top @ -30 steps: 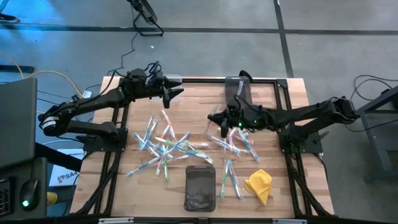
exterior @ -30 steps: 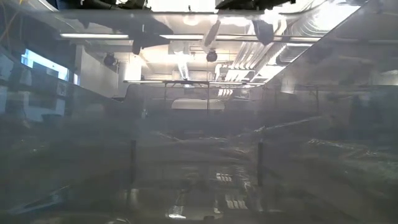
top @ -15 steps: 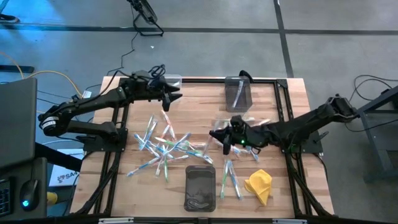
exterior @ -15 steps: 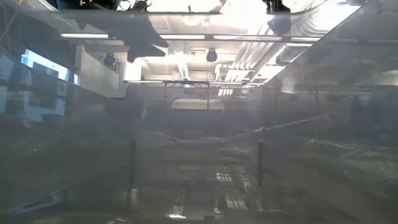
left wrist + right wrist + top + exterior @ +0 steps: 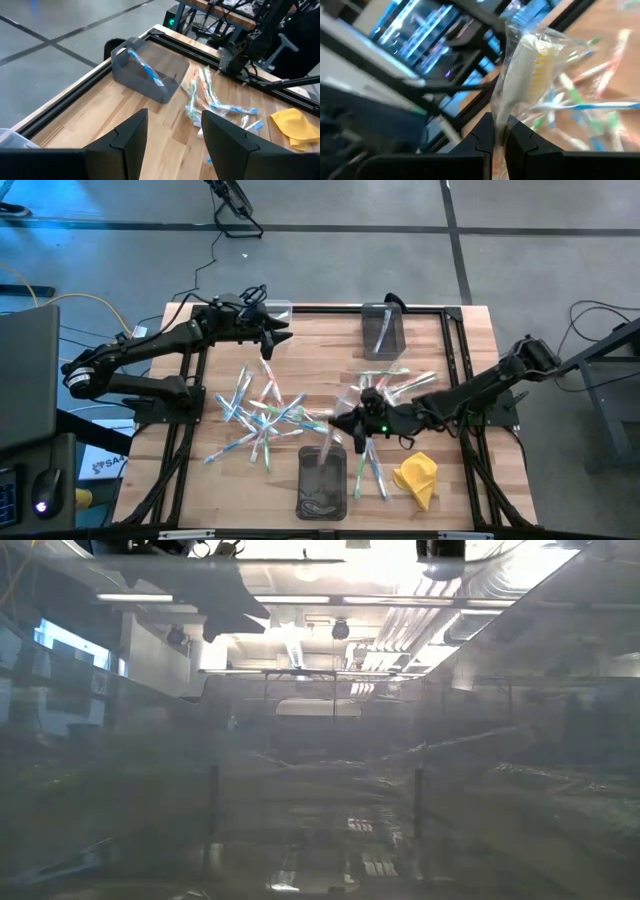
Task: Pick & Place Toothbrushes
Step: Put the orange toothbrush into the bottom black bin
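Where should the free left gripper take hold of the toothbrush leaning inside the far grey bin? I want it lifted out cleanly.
Grip the toothbrush by its raised upper end, coming from above: it leans on the bin wall, and the left gripper stands open.

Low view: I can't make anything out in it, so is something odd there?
Yes. The low view shows only a hazy, reflective blur with ceiling lights, and no toothbrushes. The high view shows toothbrushes strewn loose over the table, and the right gripper holds one wrapped toothbrush.
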Action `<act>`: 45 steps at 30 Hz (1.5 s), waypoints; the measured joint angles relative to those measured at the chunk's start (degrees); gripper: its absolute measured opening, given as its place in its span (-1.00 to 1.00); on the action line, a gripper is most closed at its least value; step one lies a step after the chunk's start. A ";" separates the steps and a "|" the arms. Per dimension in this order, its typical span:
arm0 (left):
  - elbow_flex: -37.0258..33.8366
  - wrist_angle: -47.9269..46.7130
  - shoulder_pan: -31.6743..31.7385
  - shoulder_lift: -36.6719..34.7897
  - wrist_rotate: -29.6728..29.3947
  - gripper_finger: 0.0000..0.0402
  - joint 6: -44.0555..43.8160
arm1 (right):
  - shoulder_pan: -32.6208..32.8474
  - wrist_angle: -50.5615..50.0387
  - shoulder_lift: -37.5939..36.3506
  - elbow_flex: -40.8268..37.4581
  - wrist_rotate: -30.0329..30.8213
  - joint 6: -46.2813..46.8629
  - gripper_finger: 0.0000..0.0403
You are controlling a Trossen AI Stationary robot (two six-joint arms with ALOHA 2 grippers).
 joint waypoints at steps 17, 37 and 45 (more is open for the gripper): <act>0.02 -7.19 0.00 0.00 0.00 -0.10 -0.13 | 1.79 -11.00 14.11 11.53 -14.56 2.85 -0.94; 0.02 -10.08 0.02 0.00 -0.72 -0.10 0.07 | 1.30 -16.32 17.16 11.63 -18.05 -2.12 -0.94; 0.02 -10.09 0.02 0.00 -0.83 -0.10 0.07 | 0.89 -16.13 18.63 11.50 -19.49 -4.80 -0.93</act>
